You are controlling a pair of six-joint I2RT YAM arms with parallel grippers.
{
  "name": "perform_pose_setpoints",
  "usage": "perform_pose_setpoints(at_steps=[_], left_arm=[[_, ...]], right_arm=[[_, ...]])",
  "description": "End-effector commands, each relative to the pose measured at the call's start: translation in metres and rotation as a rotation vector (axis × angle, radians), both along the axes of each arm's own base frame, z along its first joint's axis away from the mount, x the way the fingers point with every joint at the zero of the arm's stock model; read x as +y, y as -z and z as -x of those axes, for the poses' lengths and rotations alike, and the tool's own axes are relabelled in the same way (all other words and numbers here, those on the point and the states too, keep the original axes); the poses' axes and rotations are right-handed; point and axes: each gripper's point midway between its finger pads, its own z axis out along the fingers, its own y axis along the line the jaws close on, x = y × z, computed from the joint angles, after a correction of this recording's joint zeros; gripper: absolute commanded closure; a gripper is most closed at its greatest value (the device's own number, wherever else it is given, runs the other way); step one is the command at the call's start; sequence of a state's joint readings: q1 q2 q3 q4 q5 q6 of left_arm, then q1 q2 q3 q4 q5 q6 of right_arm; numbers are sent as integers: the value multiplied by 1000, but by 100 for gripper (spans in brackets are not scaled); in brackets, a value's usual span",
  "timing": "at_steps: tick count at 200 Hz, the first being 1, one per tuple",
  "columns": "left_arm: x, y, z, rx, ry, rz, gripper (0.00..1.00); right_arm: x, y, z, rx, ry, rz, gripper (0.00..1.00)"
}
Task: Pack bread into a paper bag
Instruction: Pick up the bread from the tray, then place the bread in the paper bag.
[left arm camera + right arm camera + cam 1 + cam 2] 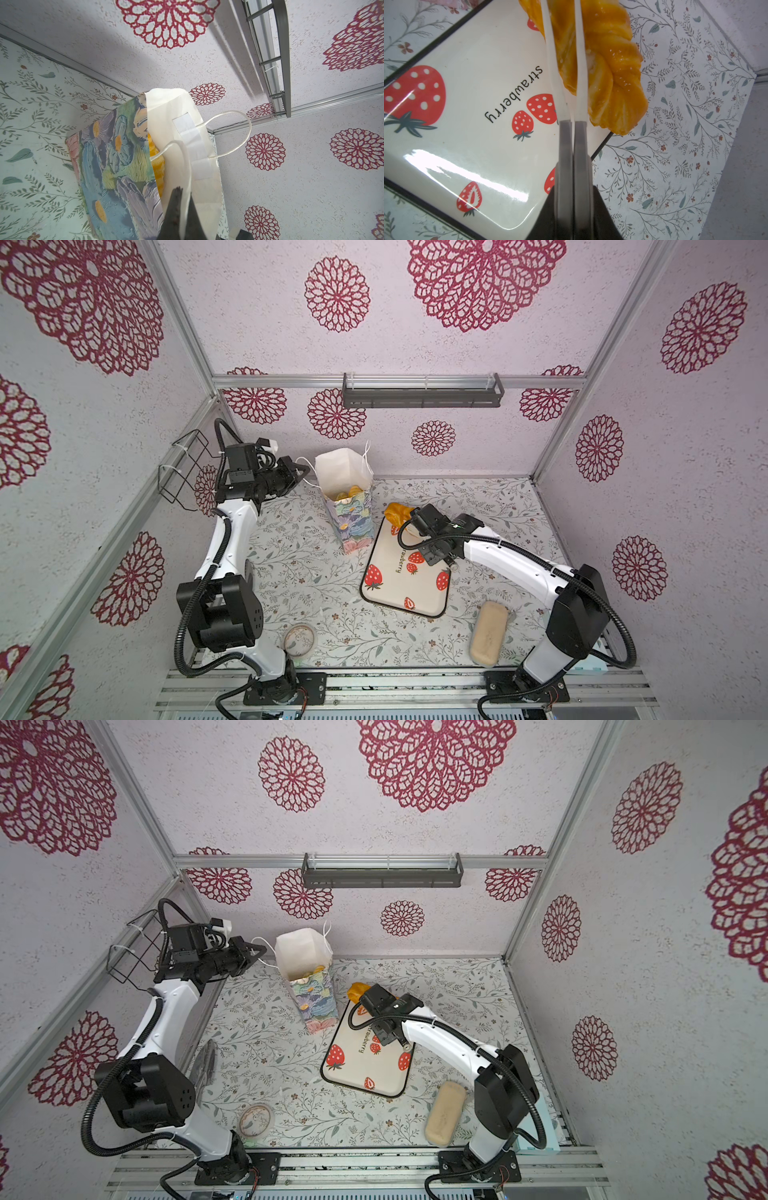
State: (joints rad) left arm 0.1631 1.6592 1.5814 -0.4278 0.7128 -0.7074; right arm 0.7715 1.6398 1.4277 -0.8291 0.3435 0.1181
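The paper bag (350, 516) (312, 999) stands upright near the back wall, floral outside and white inside. Golden bread (352, 491) shows in its mouth, and in the left wrist view too (158, 166). My left gripper (304, 471) (184, 194) is shut on the bag's white cord handle (187, 166), level with the bag's top. My right gripper (409, 517) (560, 8) is shut on a pair of tongs that grip a long twisted loaf (396, 511) (610, 68) at the far corner of the strawberry tray (395, 593). The loaf's end sticks out past the tray's rim.
A pale beige oblong block (489, 632) lies at the front right. At the front left, by the left arm's base, sits a small round dish (299, 640). A black wire basket (183, 468) hangs on the left wall and a grey shelf (422, 396) on the back wall.
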Motion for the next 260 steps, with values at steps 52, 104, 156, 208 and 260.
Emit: perform_pose_setpoints(at_steps=[52,104,156,208,260], left_arm=[[3,-7,-2,-32,0,1,100],[3,-7,-2,-32,1,0,100],[3,-8,-2,-34,-1,-2,100],[3,-8,-2,-34,-1,-2,100],[3,-7,-2,-33,0,-1,100]], right_arm=[[14,-99,13,-135,0,-319,82],[25,-143,22,-165,-36,-454,81],[36,-186,27,-209,-86,-582,81],[53,-221,23,-245,-128,-687,81],[73,-253,17,-279,-178,-774,81]])
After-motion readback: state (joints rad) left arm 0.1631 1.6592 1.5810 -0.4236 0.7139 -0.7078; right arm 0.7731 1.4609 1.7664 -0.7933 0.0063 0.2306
